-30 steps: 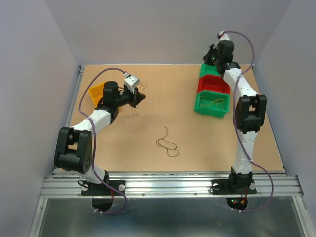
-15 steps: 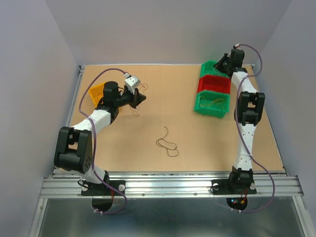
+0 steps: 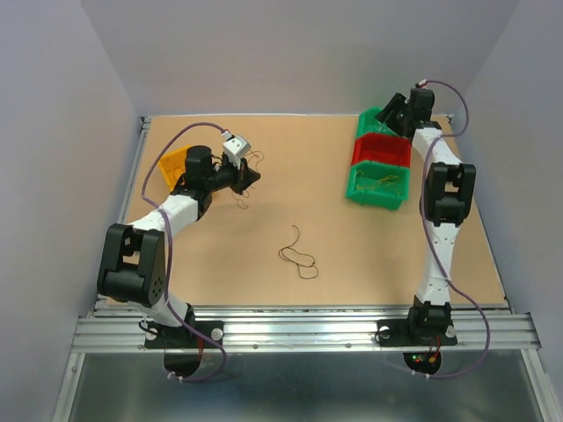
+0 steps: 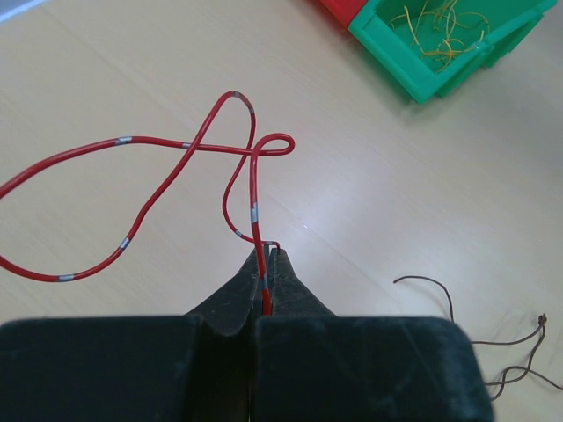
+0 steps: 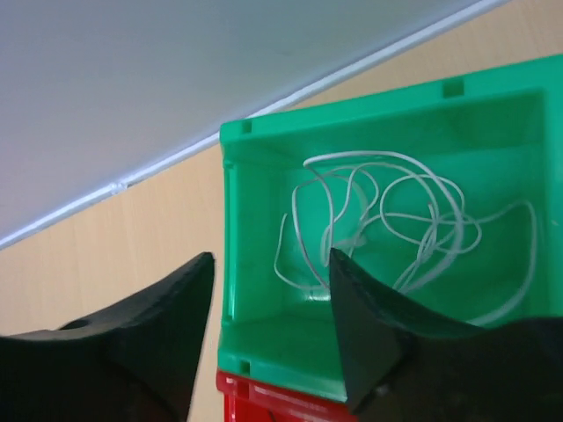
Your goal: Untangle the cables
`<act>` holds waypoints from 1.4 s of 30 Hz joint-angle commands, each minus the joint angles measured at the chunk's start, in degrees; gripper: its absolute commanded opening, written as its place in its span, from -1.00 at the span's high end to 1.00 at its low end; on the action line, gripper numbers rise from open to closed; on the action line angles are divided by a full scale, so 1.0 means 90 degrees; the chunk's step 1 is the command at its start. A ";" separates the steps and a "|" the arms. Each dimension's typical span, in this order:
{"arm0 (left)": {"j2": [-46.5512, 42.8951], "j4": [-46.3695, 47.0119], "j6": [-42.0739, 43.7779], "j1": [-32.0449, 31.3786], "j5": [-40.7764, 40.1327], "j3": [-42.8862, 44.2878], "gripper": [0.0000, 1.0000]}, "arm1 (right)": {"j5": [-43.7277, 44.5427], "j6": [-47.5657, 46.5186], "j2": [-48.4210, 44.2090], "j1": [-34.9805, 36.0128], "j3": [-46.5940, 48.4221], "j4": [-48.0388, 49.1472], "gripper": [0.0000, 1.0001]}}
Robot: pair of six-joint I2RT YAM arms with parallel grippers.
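Pinching a red cable (image 4: 252, 213) between closed fingers, the left tool (image 4: 266, 264) clamps one end of it right at its tips. The rest of that cable, marked with short silver bands, runs out ahead of the tool and off to its left in two open loops that cross each other. Whether the loops touch the surface (image 4: 369, 202) cannot be told. To the right of this tool a thin dark brown cable (image 4: 424, 278) lies loose on the surface, apart from the red one. Farther ahead and to the right stands a green bin (image 4: 413, 75) with yellow cables (image 4: 440, 26) in it.

The right tool (image 5: 271, 259) has its fingers spread apart with nothing between them. Just ahead of it, seen through the gap, is another green bin (image 5: 255, 141) holding a heap of whitish cables (image 5: 387, 202) in curly loops. A red bin (image 5: 255, 391) sits right against that bin's nearer side. In the view from above, the dark brown cable lies alone between the two arms, well apart from both tools.
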 commanded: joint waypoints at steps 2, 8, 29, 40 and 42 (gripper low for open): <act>-0.0252 0.0140 0.0106 -0.0001 0.0036 0.0151 1.00 | 0.0572 -0.0142 -0.1422 0.0011 -0.0873 0.0274 -0.33; -0.0350 0.0140 0.0214 -0.0108 -0.0111 0.0083 1.00 | 0.0983 -0.0406 -0.2439 0.0079 -0.1949 0.0303 -0.59; -0.1676 0.0295 0.0000 0.0262 -0.1726 -0.0249 1.00 | -0.1653 -0.1803 -0.5028 0.1945 -0.6208 0.2862 -0.82; -0.1629 -0.0016 -0.0919 0.1004 -0.4261 -0.0240 1.00 | -0.1497 -0.1832 -0.5360 0.2228 -0.6589 0.2129 -0.82; -0.1502 0.0237 -0.0948 0.1072 -0.4291 -0.0308 1.00 | -0.1487 -0.1851 -0.5389 0.2228 -0.6628 0.2139 -0.83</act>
